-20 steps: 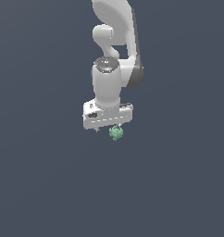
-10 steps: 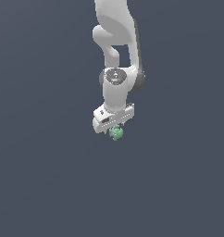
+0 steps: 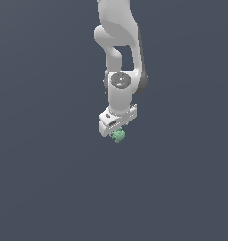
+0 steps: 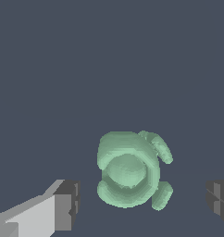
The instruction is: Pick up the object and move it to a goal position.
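Note:
The object (image 3: 118,136) is a tiny pale-green knobbly lump lying on the dark grey floor, right under the white hand of the arm in the exterior view. My gripper (image 3: 116,129) points down over it. In the wrist view the object (image 4: 127,170) sits between my two fingers (image 4: 67,203), with a clear gap on each side. The gripper (image 4: 142,203) is open and touches nothing. In the exterior view the fingertips themselves are mostly hidden behind the hand.
The white arm (image 3: 118,42) reaches down from the top of the exterior view. The floor (image 3: 50,179) is a plain dark grey surface. No goal marker shows in either view.
The hand has come down closer to the object and the wrist has turned. The object has stayed in place.

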